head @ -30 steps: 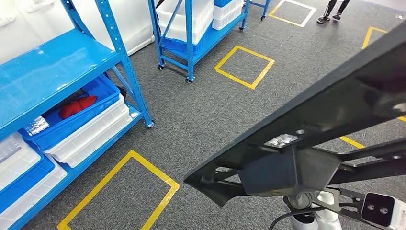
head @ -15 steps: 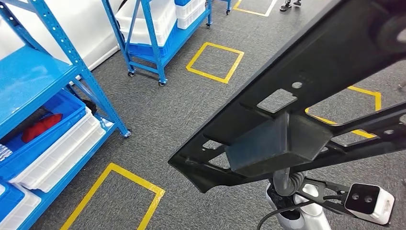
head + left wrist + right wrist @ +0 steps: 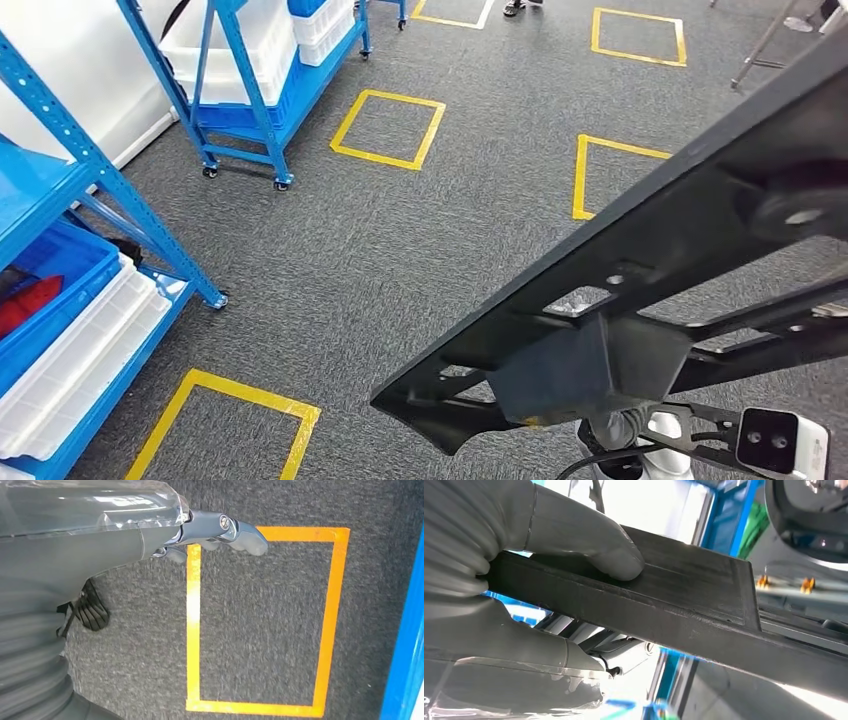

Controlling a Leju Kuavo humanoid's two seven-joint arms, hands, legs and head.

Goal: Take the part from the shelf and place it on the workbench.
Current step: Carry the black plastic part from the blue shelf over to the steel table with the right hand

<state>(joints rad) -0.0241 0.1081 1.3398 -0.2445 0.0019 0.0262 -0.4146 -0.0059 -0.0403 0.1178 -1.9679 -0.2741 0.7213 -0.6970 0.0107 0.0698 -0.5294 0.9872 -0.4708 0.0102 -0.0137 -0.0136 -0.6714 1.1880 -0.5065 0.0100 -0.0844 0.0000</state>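
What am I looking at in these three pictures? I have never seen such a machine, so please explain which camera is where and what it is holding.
This is a humanoid robot with two arms and many-fingered hands. The head view looks forward and down from high on its body. The big black part crossing that picture is a flat frame with cut-outs and a boxy block beneath. Below it lies grey carpet with yellow taped squares, and blue shelving with white and blue bins stands at the left.

The other two cameras sit at the wrists. In the right wrist view, the right hand grips the black part, its grey thumb pressed on the edge. In the left wrist view, the left hand holds nothing and hangs over the carpet above another yellow square.
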